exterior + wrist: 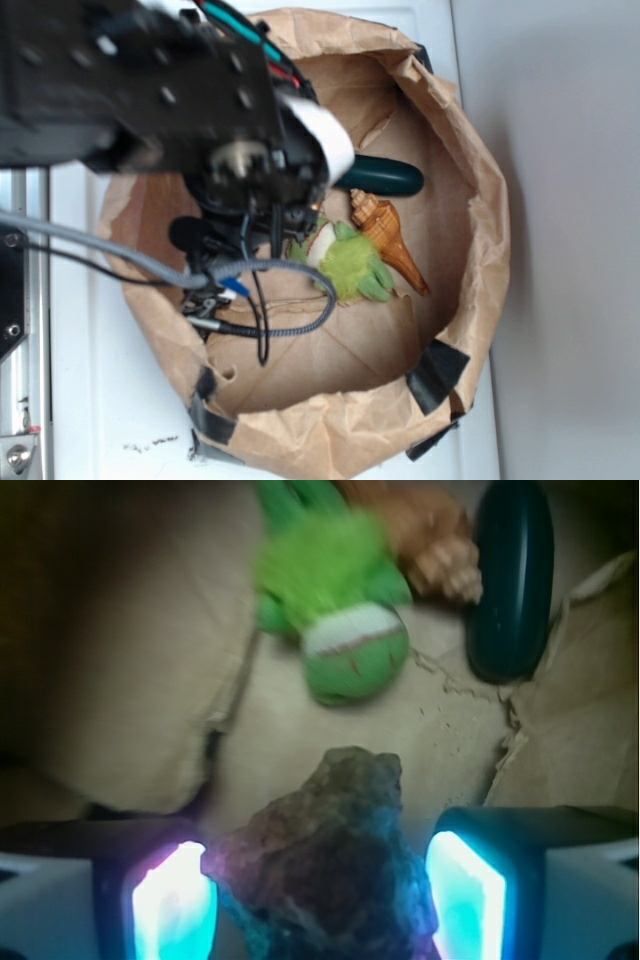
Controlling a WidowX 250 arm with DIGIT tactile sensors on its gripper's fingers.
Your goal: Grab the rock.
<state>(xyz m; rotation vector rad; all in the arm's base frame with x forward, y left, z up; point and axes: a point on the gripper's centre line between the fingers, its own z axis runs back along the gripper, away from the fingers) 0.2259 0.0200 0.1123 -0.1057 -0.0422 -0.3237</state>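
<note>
Rock (330, 865) sits between my gripper's (320, 900) spread fingers, its long axis pointing toward 12 o'clock; the jaws look open, gripping nothing yet, green plush (340, 610) beyond at 12.

rock (330, 865) | rough brown-grey lump (irregular) | lying on paper bag floor | btwn hand's glowing fingers

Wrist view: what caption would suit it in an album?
Rock sits between the open gripper fingers, with green plush toy, seashell and dark oblong object beyond.
</note>
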